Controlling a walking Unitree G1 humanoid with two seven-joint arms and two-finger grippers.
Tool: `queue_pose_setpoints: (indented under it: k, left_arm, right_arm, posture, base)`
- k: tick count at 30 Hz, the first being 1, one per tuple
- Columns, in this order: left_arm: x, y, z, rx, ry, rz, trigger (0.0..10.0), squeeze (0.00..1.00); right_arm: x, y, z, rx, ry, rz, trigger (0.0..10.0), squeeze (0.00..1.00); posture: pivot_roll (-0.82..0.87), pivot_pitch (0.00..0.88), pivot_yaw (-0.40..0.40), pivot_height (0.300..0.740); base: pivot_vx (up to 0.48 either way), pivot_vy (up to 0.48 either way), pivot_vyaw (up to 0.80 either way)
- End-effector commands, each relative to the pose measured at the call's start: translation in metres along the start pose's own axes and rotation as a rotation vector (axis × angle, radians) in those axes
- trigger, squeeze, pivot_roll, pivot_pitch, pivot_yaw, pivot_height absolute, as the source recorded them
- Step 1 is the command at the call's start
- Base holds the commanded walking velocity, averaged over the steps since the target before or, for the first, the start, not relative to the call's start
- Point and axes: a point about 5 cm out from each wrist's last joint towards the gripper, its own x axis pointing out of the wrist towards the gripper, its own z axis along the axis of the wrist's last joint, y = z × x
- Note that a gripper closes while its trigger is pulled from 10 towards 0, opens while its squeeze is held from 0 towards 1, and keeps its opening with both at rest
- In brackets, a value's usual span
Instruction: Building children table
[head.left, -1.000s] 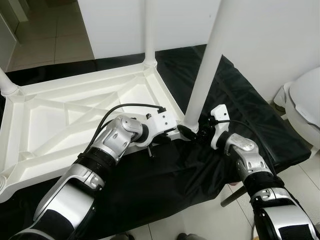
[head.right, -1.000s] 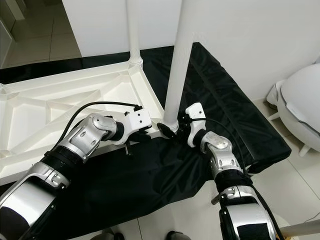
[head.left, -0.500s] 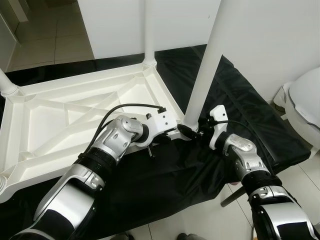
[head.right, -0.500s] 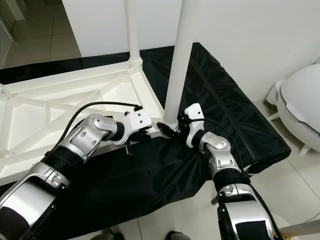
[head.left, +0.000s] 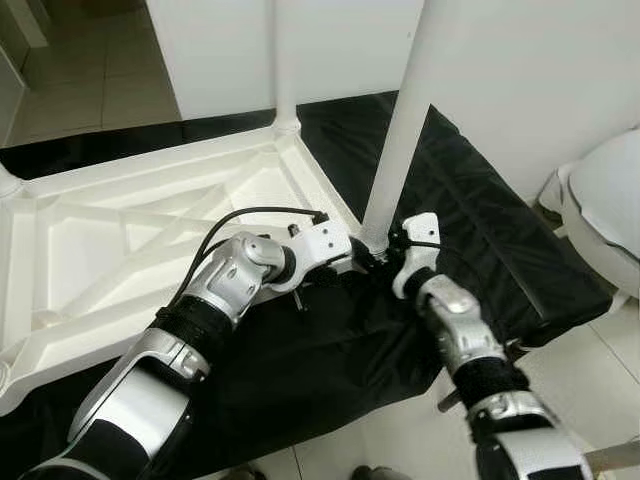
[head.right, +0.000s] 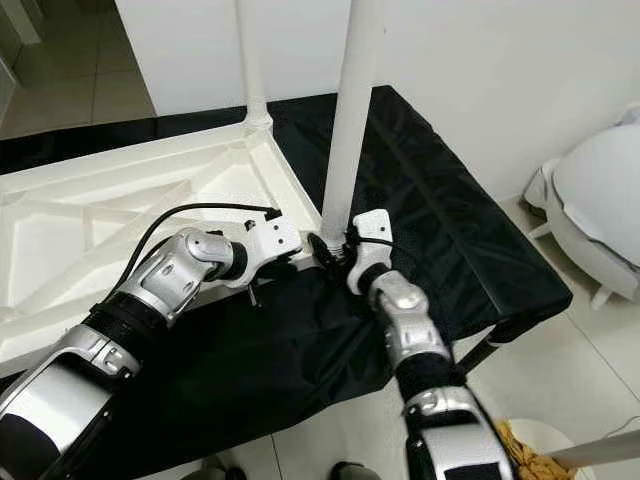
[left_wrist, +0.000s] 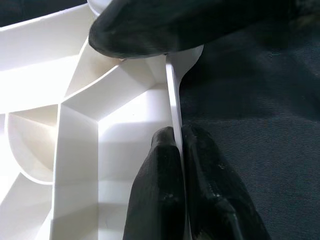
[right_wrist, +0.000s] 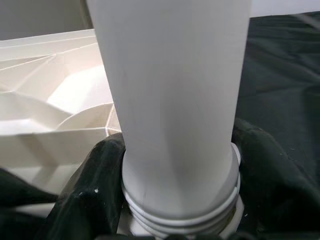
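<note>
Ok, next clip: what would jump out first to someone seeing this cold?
The upside-down white table top lying on a black cloth, with a tall white leg standing at its near corner. The right gripper is closed around the base of that leg, its threads showing, while the left gripper pinches the table's rim beside it.

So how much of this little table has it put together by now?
Done: the tabletop lies upside down on the black cloth, with a far leg standing in its corner. In hand: the left gripper pinches the tabletop's rim while the right gripper clasps the near leg at its threaded base, seemingly not fully seated. Left: finishing that leg; the other corners cannot be judged.
</note>
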Motion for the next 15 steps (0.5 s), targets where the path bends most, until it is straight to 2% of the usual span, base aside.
queue_pose_setpoints:
  k: [1, 3, 6, 7, 8, 9, 15]
  left_arm:
    - [0.003, -0.009, 0.0, 0.041, 0.013, -0.054, 10.0, 0.0]
    - [0.003, -0.01, 0.0, 0.039, 0.011, -0.056, 10.0, 0.0]
    - [0.003, -0.01, -0.001, 0.037, 0.011, -0.058, 10.0, 0.0]
    - [0.003, -0.011, -0.001, 0.035, 0.011, -0.061, 10.0, 0.0]
    - [0.003, -0.011, -0.001, 0.035, 0.011, -0.061, 10.0, 0.0]
    - [0.003, -0.011, -0.002, 0.034, 0.011, -0.063, 10.0, 0.0]
    - [0.002, -0.006, 0.001, 0.04, 0.009, -0.053, 10.0, 0.0]
  right_arm:
    - [-0.009, -0.022, -0.011, 0.063, 0.053, -0.208, 0.0, 0.0]
    - [-0.009, -0.011, -0.009, 0.05, 0.036, -0.287, 0.0, 0.0]
    - [-0.01, -0.006, -0.011, 0.051, 0.045, -0.358, 0.0, 0.0]
    - [-0.01, 0.001, -0.014, 0.068, 0.055, -0.426, 0.0, 0.0]
    - [-0.01, 0.001, -0.014, 0.068, 0.055, -0.426, 0.0, 0.0]
    - [-0.01, 0.009, -0.016, 0.08, 0.062, -0.476, 0.0, 0.0]
    - [-0.005, 0.022, -0.01, 0.093, 0.043, -0.441, 0.0, 0.0]
  posture:
    - [-0.07, 0.08, 0.037, 0.74]
    - [-0.07, 0.092, 0.04, 0.74]
    - [-0.08, 0.101, 0.044, 0.74]
    - [-0.08, 0.103, 0.046, 0.74]
    - [-0.08, 0.103, 0.046, 0.74]
    - [-0.08, 0.102, 0.048, 0.74]
    - [-0.08, 0.084, 0.054, 0.74]
  base:
    - [0.0, 0.0, 0.0]
    - [0.0, 0.0, 0.0]
    - [0.0, 0.0, 0.0]
    - [0.0, 0.0, 0.0]
    - [0.0, 0.0, 0.0]
    - [0.0, 0.0, 0.0]
    - [0.0, 0.0, 0.0]
